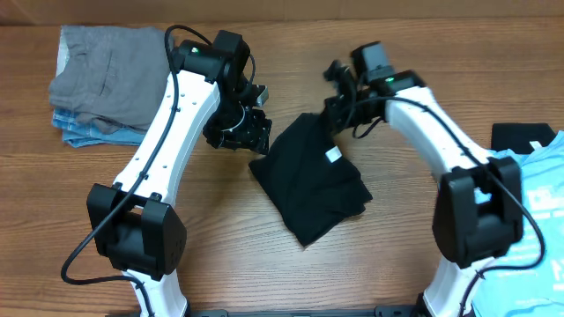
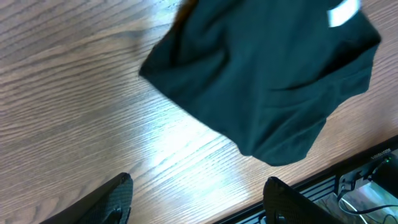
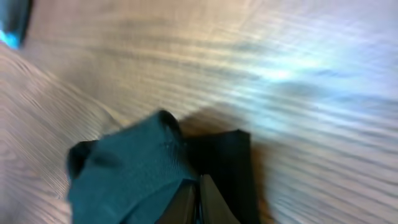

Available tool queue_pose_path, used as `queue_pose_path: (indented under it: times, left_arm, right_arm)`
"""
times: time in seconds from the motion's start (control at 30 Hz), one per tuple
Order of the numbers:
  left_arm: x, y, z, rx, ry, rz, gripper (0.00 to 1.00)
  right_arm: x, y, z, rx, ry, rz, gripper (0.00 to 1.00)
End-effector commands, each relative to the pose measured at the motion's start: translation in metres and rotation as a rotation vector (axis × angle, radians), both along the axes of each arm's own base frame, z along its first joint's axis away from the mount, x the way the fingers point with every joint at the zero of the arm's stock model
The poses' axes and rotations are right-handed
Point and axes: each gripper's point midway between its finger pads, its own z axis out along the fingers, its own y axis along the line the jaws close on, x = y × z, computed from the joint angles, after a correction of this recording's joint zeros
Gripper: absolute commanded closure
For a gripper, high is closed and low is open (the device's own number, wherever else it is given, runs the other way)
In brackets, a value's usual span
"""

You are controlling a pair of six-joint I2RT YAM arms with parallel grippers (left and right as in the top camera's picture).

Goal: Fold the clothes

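1. Black shirt (image 1: 310, 185), loosely crumpled with its white label (image 1: 333, 155) facing up, lies mid-desk (image 1: 291, 53) between both arms.
2. The right arm bends in from the right; its hand (image 3: 198, 193) is pinched tight on the shirt's upper edge.
3. The left arm stretches diagonally forward; its hand (image 1: 240, 132) hangs wide and empty, just beside the shirt's left corner.
4. A light blue tee (image 1: 539, 189) lies at the desk's right edge.
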Motion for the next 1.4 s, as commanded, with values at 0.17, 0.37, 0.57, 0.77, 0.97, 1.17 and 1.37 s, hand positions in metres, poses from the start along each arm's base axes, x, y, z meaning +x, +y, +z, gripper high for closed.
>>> queue_pose_path:
  times: [0.17,0.37,0.57,0.77,0.97,1.17,1.37]
  left_arm:
    - [0.005,-0.001,0.011,-0.009,-0.047,0.001,0.25]
    - [0.005,-0.001,0.011,-0.008,-0.046,0.001,0.24]
    - [0.007,0.003,0.009,0.018,-0.059,0.002,0.21]
    - [0.007,0.003,0.009,0.018,-0.059,0.002,0.2]
    - [0.008,0.003,0.009,0.017,-0.061,0.002,0.19]
    - [0.008,0.002,0.009,0.016,-0.061,0.001,0.18]
    - [0.011,-0.001,0.005,0.004,-0.063,0.0,0.18]
  right_arm:
    - [0.019,-0.047,0.011,-0.182,-0.07,-0.139,0.83]
    - [-0.008,-0.072,0.012,-0.152,0.086,-0.217,0.71]
    - [-0.101,-0.073,-0.028,-0.119,0.506,-0.214,0.53]
    - [-0.132,-0.073,-0.061,-0.115,0.605,-0.232,0.62]
    - [-0.12,-0.065,-0.042,-0.027,0.544,-0.205,0.96]
    - [-0.115,-0.117,-0.018,-0.181,0.482,-0.369,0.96]
    - [-0.125,-0.129,-0.021,-0.206,0.534,-0.442,0.96]
